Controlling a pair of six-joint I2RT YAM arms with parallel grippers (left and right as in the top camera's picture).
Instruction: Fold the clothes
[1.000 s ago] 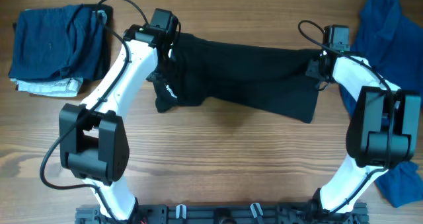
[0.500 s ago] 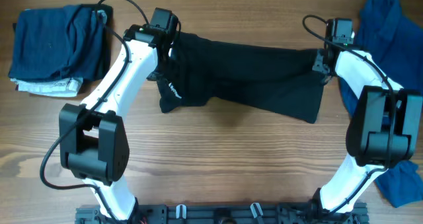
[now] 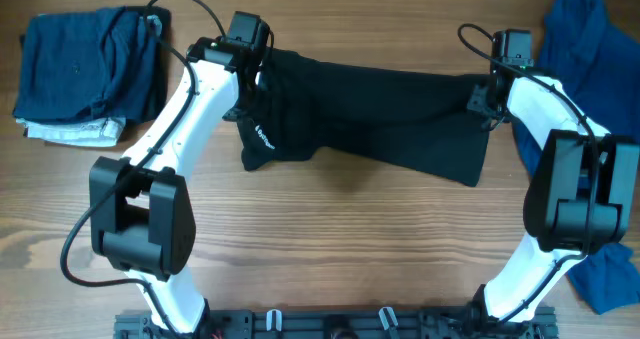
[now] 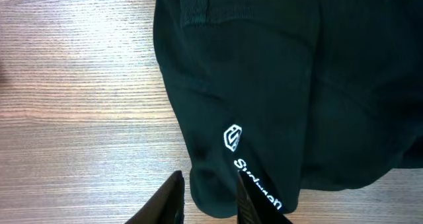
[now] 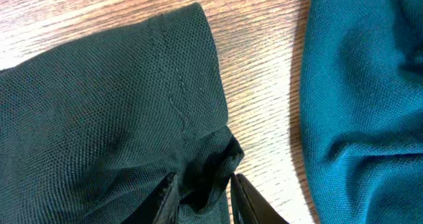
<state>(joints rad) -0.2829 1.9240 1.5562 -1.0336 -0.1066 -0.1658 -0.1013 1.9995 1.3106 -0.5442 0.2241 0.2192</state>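
Observation:
The long black shirt (image 3: 380, 114) lies stretched across the far side of the table between my two grippers. My left gripper (image 3: 252, 79) hovers open above its left end. In the left wrist view a fold of the shirt (image 4: 297, 85), with a white logo (image 4: 232, 138), lies below the open fingers (image 4: 208, 199). My right gripper (image 3: 481, 97) is closing on the right end. In the right wrist view bunched black fabric (image 5: 99, 118) lies between the fingers (image 5: 200, 192). A loose flap of the shirt with white print (image 3: 260, 139) lies below the left gripper.
A navy pile (image 3: 80, 69) sits on a pale garment (image 3: 70, 131) at the far left. A royal-blue garment (image 3: 585, 49) lies at the far right, close to the right gripper (image 5: 370, 85). More blue cloth (image 3: 610, 274) is at the right front.
My right gripper has moved a little to the right and away. The shirt's left flap has shifted slightly right. The left arm has barely moved.

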